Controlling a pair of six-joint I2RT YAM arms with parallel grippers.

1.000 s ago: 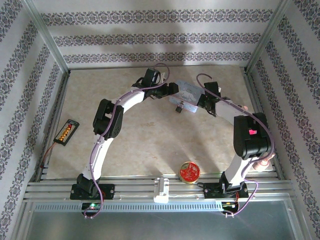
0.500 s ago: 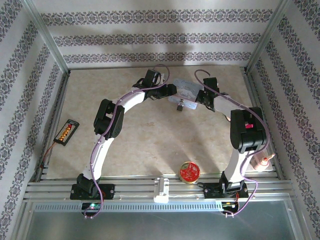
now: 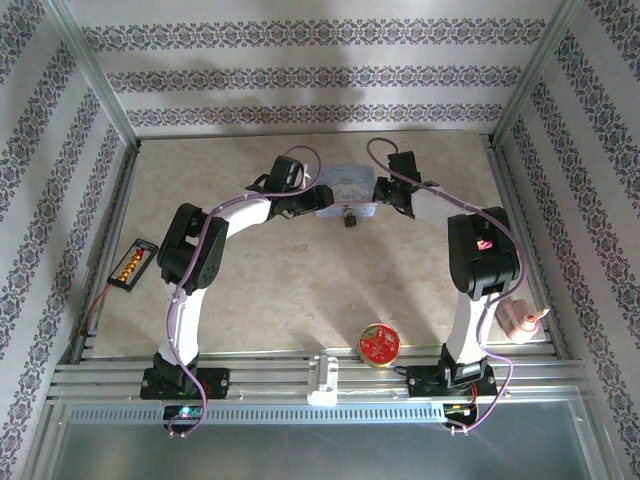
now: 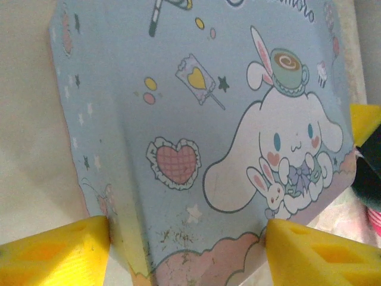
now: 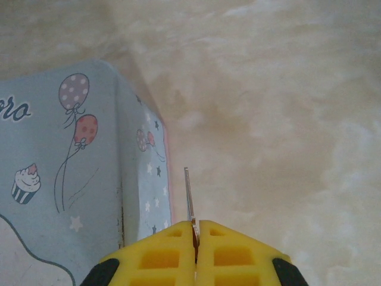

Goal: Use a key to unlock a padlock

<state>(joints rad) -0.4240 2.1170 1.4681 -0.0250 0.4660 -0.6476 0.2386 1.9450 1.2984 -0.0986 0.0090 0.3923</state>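
In the right gripper (image 5: 195, 226), the key (image 5: 187, 190) juts lengthwise straight ahead.

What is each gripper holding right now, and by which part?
Right gripper pinches the key by its head end, blade sticking out. Left gripper clamps the pastel tin across its near end.

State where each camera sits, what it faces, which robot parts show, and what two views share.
Top external: above, behind the bases, looking down on the table; left arm and right arm show.
Left wrist: faces the pastel tin, gripped by the left tool.
Right wrist: faces table and tin corner; right tool pinches the key.
Both wrist views share the tin.
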